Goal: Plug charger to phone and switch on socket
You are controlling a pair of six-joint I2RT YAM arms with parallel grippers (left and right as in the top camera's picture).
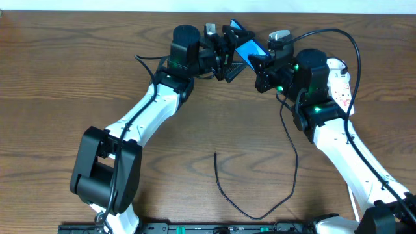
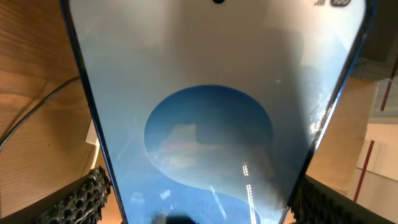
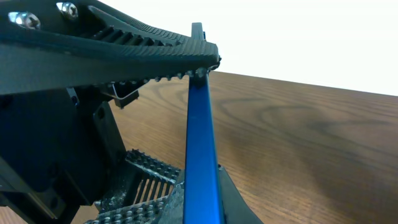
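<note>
The phone is held up above the table at the back centre, its blue screen tilted. My right gripper is shut on its lower edge; the right wrist view shows the phone edge-on, pinched in my right gripper. My left gripper is open, with a finger on either side of the phone, which fills the left wrist view. A thin gap shows beside the left finger. The charger lies as a loose black loop on the table. The white socket lies at the right, partly under the right arm.
A toothed finger of the left gripper crosses the top of the right wrist view, touching the phone's upper edge. The charger's free end rests mid-table. Both arms' bases stand at the front edge.
</note>
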